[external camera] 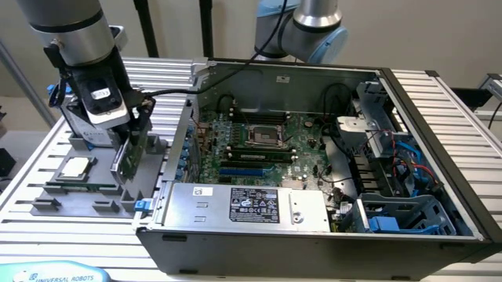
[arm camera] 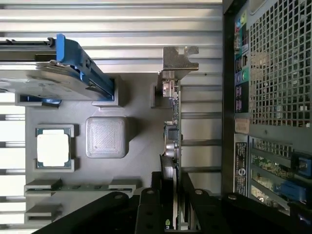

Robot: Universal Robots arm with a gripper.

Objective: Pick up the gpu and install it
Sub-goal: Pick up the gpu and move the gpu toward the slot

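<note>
gpu (arm camera: pixel 173 127): glossy green board, bright silver metal bracket (arm camera: pixel 178 59) | tray (arm camera: pixel 141 156): matt grey plastic | table (arm camera: pixel 122 19): ribbed pale metal | case (external camera: pixel 314 249): dark matt metal

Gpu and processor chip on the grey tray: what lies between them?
In the wrist view, a raised grey square block stands on the tray between the processor chip and the gpu, apart from both.
</note>
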